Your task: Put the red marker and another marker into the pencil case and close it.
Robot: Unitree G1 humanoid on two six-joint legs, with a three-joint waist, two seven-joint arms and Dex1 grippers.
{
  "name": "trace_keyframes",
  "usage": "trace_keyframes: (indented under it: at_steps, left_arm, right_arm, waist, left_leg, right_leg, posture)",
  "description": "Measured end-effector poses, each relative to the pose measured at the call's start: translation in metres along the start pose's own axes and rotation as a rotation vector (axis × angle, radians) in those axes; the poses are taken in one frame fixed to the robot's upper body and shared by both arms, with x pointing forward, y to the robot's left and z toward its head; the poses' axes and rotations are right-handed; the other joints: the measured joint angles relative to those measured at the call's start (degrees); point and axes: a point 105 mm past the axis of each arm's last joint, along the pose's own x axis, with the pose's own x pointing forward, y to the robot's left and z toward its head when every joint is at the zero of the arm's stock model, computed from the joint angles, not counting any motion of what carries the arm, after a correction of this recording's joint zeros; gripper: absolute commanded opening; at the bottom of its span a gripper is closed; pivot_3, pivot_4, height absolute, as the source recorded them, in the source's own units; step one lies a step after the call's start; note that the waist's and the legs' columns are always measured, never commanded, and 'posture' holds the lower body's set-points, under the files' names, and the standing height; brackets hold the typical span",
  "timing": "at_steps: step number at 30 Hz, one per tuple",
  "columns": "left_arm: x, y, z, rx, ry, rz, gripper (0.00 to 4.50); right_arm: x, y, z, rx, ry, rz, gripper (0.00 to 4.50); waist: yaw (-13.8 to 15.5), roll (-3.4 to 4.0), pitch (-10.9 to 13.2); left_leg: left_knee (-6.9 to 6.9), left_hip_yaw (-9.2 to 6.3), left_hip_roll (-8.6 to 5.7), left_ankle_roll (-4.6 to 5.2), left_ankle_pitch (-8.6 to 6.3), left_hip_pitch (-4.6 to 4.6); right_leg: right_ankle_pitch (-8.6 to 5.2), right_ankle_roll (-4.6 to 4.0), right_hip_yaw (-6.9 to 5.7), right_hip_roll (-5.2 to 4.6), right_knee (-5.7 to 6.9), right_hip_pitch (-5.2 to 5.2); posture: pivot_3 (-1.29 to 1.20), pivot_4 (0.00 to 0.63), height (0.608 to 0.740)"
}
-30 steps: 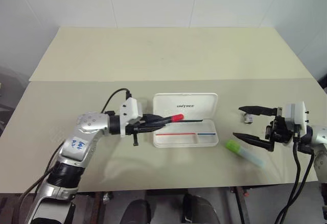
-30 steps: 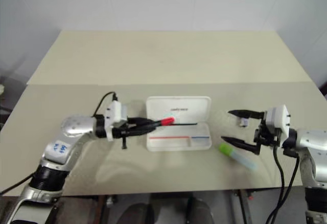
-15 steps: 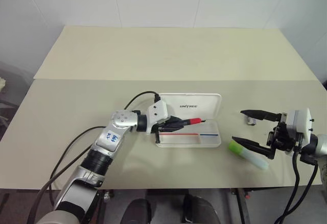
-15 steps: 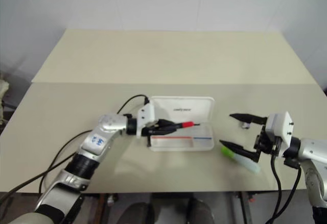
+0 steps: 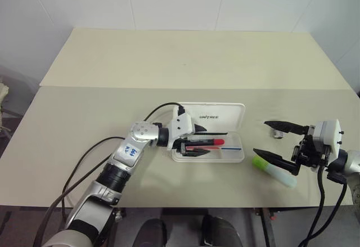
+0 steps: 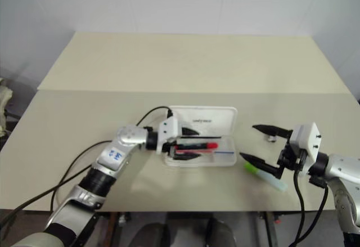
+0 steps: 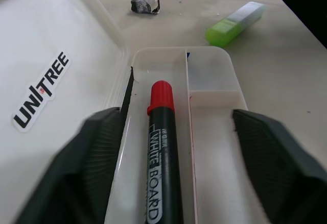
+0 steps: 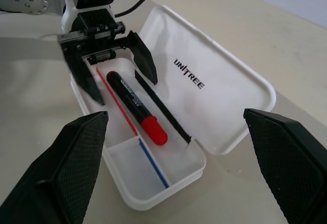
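Head views: the pencil case (image 5: 232,116) lies open mid-table with the red marker (image 5: 205,142) in its tray between the wide, empty jaws of the left gripper (image 5: 197,142), while another marker (image 5: 274,169) rests on the table just below the right gripper (image 5: 274,140), jaws wide. Left wrist view: the marker's slim, smooth barrel looks light, rigid and prone to rolling. Right wrist view: it also shows the tray's divider; the red marker is best gripped across its body.

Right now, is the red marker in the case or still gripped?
In. The red marker lies flat in the open pencil case; the left gripper is open around it, fingers apart.
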Motion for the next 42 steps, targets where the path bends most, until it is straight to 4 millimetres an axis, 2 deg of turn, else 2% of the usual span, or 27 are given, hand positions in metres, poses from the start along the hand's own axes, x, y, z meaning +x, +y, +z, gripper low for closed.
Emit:
trace_keyframes:
  at_steps: [7, 14, 19, 22, 26, 29, 33, 42]
  left_arm:
    - [-0.008, -0.012, 0.024, -0.032, -0.111, -0.022, 4.02]
    - [-0.027, -0.035, 0.029, -0.034, -0.153, -0.041, 4.02]
    - [-0.047, -0.044, 0.033, -0.033, -0.192, -0.021, 4.02]
    - [-0.055, -0.049, 0.036, -0.037, -0.222, -0.027, 4.02]
    - [-0.073, -0.050, 0.031, -0.037, -0.194, -0.029, 4.02]
    - [-0.081, -0.048, 0.032, -0.020, -0.196, -0.033, 4.02]
    - [-0.091, -0.044, 0.030, -0.007, -0.175, -0.026, 4.02]
    - [-0.105, -0.035, 0.040, 0.019, -0.221, -0.013, 4.02]
  right_arm:
    - [0.003, -0.005, -0.004, 0.045, -0.014, -0.047, 4.50]
    - [0.004, -0.001, -0.028, 0.171, 0.048, -0.104, 4.50]
    - [-0.006, 0.005, -0.045, 0.193, 0.133, -0.106, 4.50]
    - [-0.023, 0.006, -0.055, 0.178, 0.216, -0.073, 4.50]
    - [-0.053, -0.005, -0.064, 0.182, 0.312, -0.077, 4.50]
    - [-0.065, -0.007, -0.070, 0.181, 0.340, -0.067, 4.50]
    - [-0.083, -0.008, -0.087, 0.226, 0.388, -0.096, 4.50]
    - [-0.077, 0.018, -0.105, 0.291, 0.336, -0.153, 4.50]
  waist:
    - [0.05, 0.00, 0.00]
    - [0.10, 0.00, 0.00]
    - [0.08, 0.01, -0.01]
    - [0.15, 0.01, -0.01]
    - [-0.19, 0.02, -0.01]
    - [-0.15, 0.01, -0.01]
    - [-0.15, 0.02, -0.01]
    - [-0.17, 0.02, -0.01]
  left_leg:
    - [0.00, -0.03, 0.00, 0.00, 0.00, -0.01]
    - [0.01, -0.07, 0.00, 0.00, 0.00, -0.01]
    - [0.01, -0.07, 0.00, 0.00, 0.00, 0.01]
    - [0.02, -0.09, -0.01, 0.02, -0.01, 0.02]
    - [0.00, -0.06, 0.01, 0.02, -0.01, 0.05]
    - [0.01, -0.07, 0.01, 0.02, -0.01, 0.05]
    - [0.00, -0.04, 0.01, 0.02, -0.01, 0.05]
    - [0.00, -0.05, 0.02, 0.00, 0.00, 0.06]
  right_leg:
    - [0.00, 0.00, 0.01, 0.00, 0.01, 0.00]
    - [0.00, 0.00, 0.07, 0.00, 0.01, 0.00]
    - [0.00, -0.01, 0.11, 0.00, 0.02, 0.01]
    - [0.00, -0.01, 0.13, -0.01, 0.02, 0.03]
    - [-0.01, -0.01, 0.13, 0.02, 0.01, 0.03]
    - [-0.01, -0.01, 0.13, 0.02, 0.01, 0.03]
    - [-0.01, -0.01, 0.14, 0.02, 0.00, 0.03]
    - [-0.01, -0.01, 0.14, 0.03, 0.02, 0.03]
  posture:
    - [0.00, 0.150, 0.740]
    - [0.00, 0.150, 0.740]
    - [0.00, 0.150, 0.740]
    - [0.00, 0.150, 0.740]
    - [0.00, 0.150, 0.740]
    - [0.00, 0.150, 0.740]
    - [0.00, 0.150, 0.740]
    - [0.00, 0.150, 0.740]
